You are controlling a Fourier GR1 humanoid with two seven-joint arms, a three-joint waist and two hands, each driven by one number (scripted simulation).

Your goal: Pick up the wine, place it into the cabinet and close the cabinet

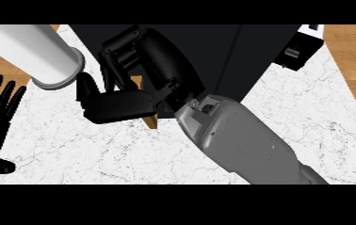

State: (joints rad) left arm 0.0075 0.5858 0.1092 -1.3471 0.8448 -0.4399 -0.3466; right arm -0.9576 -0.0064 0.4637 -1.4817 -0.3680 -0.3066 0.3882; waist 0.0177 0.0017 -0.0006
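White cylinder [38,54] on marble counter [104,148]

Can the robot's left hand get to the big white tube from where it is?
Probably yes. The left hand rests open at the left edge, and the white tube lies just above it with bare counter between. The right hand is off by the cabinet.

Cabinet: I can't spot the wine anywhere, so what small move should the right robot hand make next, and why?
Probably draw the right robot hand back a little from the cabinet. It lies against the cabinet's dark front, hiding what is behind it, and no wine shows on the counter. Backing off would reveal whether the bottle is inside or in the hand.
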